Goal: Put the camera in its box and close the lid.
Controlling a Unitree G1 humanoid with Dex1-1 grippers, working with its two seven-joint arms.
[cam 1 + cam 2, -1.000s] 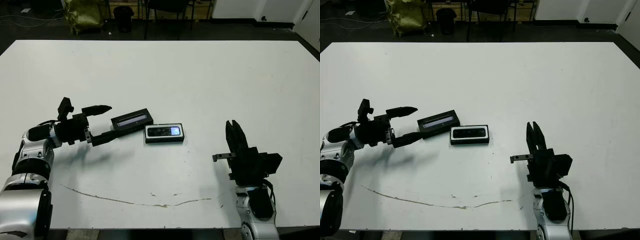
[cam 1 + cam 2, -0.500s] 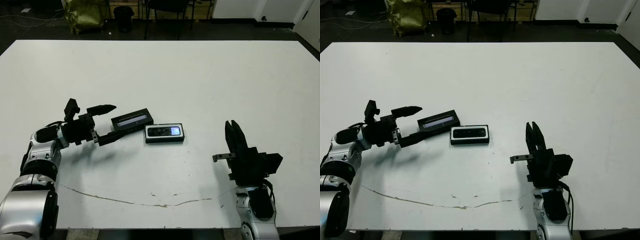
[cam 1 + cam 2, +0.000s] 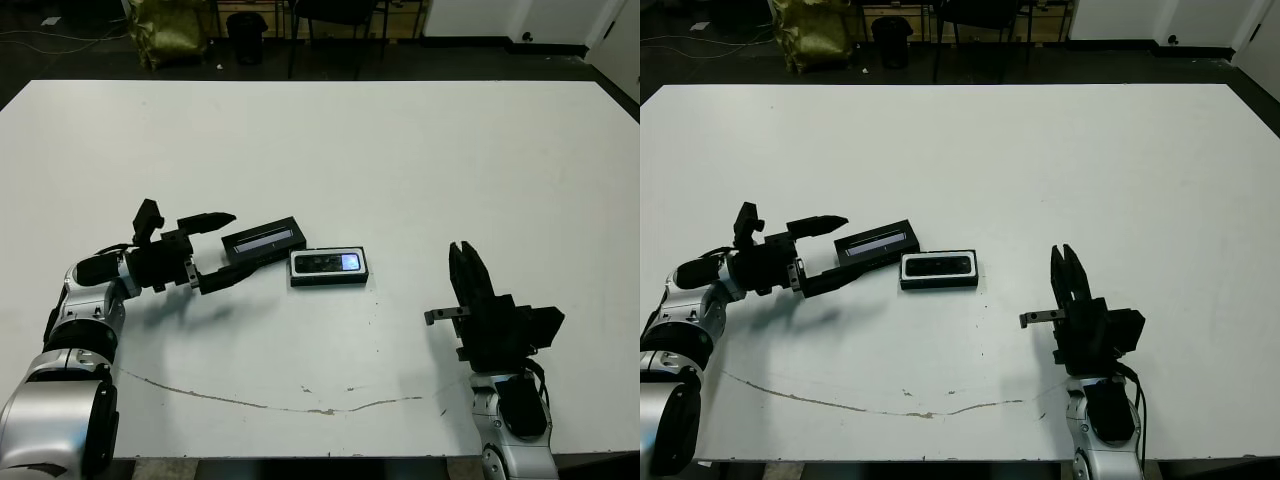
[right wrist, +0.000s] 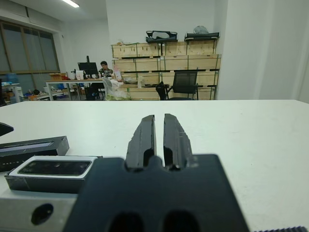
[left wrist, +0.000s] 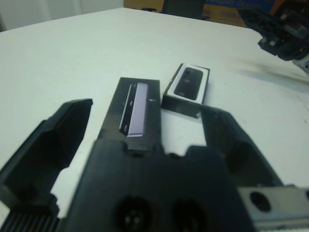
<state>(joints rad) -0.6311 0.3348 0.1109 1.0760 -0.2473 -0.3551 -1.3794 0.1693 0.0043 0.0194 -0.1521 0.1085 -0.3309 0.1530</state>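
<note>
Left gripper (image 3: pixel 218 247) gaped wide at left-centre, beside the lid (image 3: pixel 263 240); camera (image 3: pixel 329 263) lay in box (image 3: pixel 329 277). Right gripper (image 3: pixel 466 262) pinched shut, lower right, table (image 3: pixel 420 150) bare around.

The bench (image 3: pixel 400 150) is white, with a thin brownish streak near its front edge. The lid (image 3: pixel 264 240) is black with a silvery-grey strip. The box (image 3: pixel 329 267) is black with a white lining, holding the glossy black camera (image 3: pixel 329 263). Both grippers' fingers (image 3: pixel 200 218) are black.

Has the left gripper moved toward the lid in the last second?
Yes. The left gripper has moved closer to the lid, which has stayed put; its open jaws now flank the lid's near end.
</note>
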